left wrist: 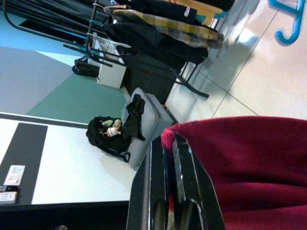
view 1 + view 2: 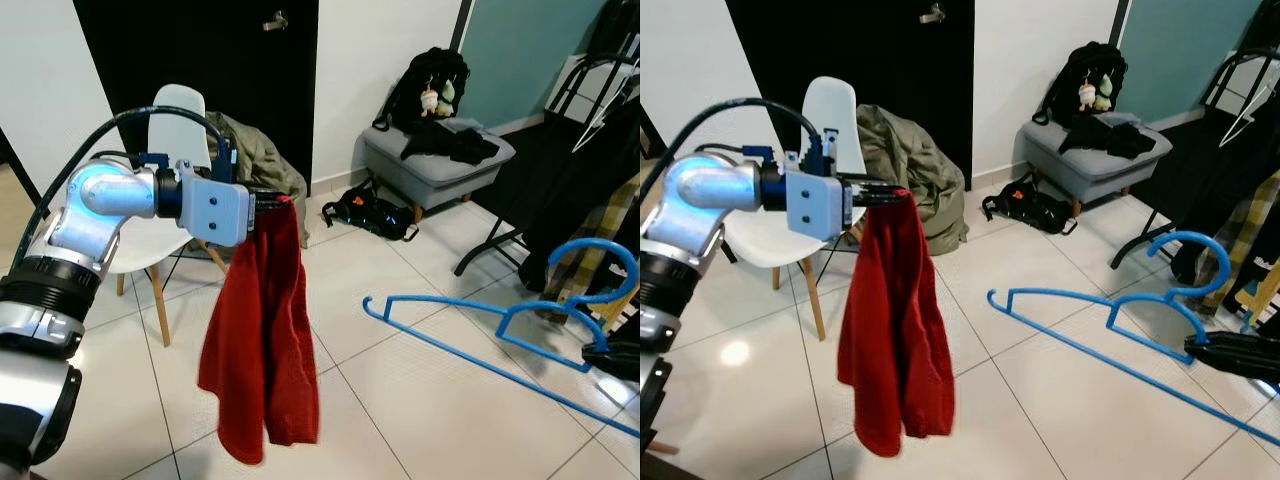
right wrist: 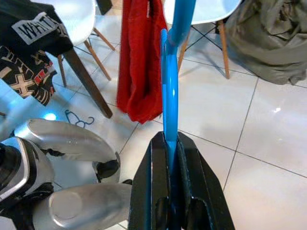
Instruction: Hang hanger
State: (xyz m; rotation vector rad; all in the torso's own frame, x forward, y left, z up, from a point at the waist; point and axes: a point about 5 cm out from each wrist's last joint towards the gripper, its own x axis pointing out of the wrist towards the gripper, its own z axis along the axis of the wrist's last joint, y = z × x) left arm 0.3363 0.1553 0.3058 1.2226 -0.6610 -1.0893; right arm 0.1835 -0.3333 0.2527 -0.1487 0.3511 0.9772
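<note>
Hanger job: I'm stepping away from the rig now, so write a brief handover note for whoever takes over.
Left gripper: shut on the top edge of the red garment, which hangs free above the tiled floor.
Right gripper: shut on the blue hanger, held out low at the robot's right, hook toward the clothes rack.
Done: both items are in hand.
Left: garment is not yet on the hanger; nothing hung on the rack yet.

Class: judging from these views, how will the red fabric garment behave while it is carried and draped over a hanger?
The red fabric garment hangs in folds from the left end effector, so probably floppy. It looks thick, perhaps clingy on the blue plastic hanger.
</note>
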